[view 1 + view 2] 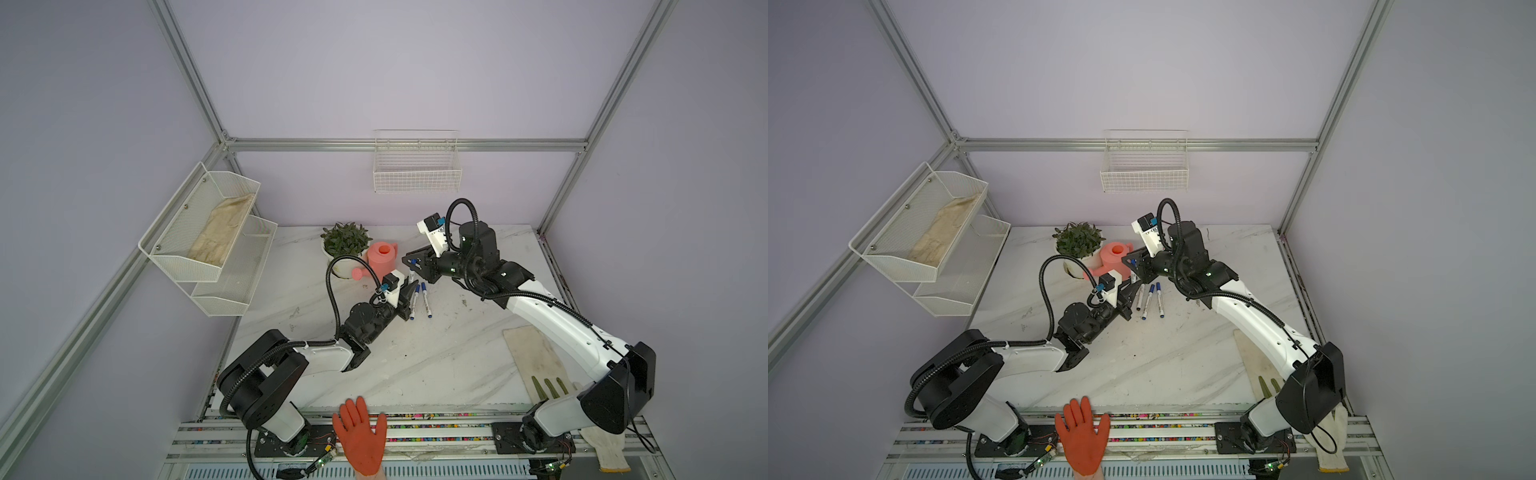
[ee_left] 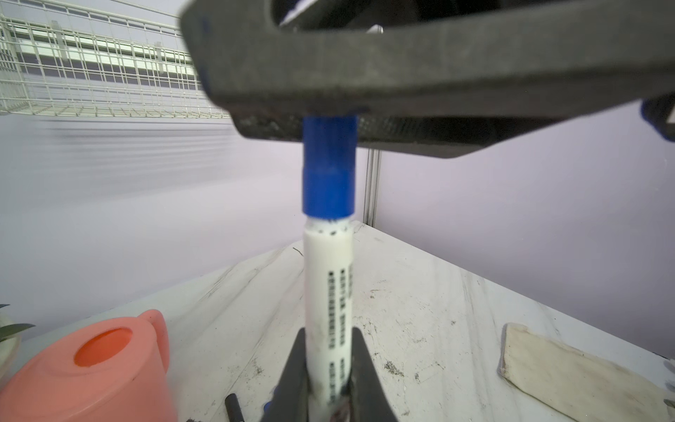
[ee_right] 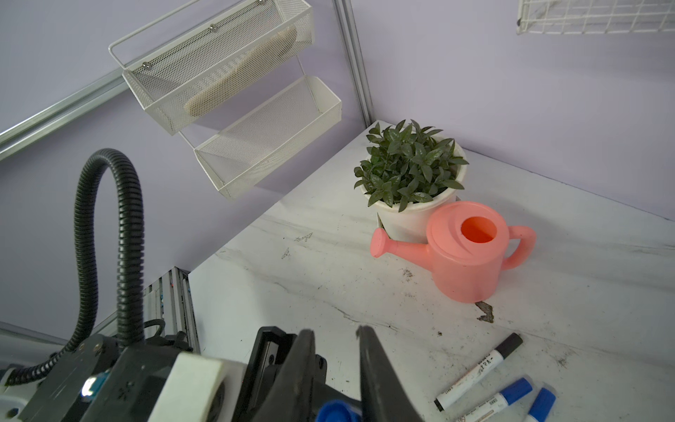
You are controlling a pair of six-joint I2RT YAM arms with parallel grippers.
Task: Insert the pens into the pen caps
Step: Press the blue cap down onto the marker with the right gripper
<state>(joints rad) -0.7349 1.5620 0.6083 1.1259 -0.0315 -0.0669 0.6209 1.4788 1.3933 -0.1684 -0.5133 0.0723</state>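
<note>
The left tool (image 2: 328, 333) clamps the pen (image 2: 327, 277), whose long axis runs straight ahead into the blue cap (image 2: 328, 171). The right tool (image 3: 334, 330), just beyond, grips that cap crosswise.

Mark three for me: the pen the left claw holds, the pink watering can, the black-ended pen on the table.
held pen (image 2: 328, 292), left wrist view, middle of the white printed barrel.
watering can (image 3: 462, 272), right wrist view, side of the pink body.
black-ended pen (image 3: 475, 372), right wrist view, mid-barrel.
</note>
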